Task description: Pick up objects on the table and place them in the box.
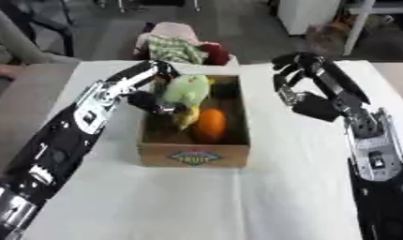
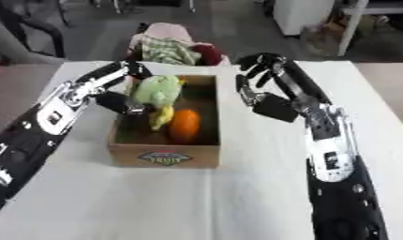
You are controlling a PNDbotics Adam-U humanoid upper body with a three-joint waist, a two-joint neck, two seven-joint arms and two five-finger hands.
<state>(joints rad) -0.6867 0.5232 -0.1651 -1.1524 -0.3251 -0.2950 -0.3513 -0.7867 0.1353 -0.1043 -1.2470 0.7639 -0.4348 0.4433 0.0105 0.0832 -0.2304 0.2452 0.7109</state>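
Left eye view: left hand [image 1: 155,101] fingers curled on green toy [image 1: 185,89] over box [image 1: 193,154].

The left hand [image 1: 152,101] is sitting against a pale green soft thing [image 1: 187,89] in the box [image 1: 193,157] — its fingers are blurring together, so the grip is unreadable. Both arms are running off the lower edges — and the box's label is too blurred to read.

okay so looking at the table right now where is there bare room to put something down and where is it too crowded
Bare white table lies in front of the box, between both arms, and in a strip between the box's right wall and the right hand. Inside the box it is crowded: the left hand sits beside the green toy, with the orange and a yellow thing filling the middle.
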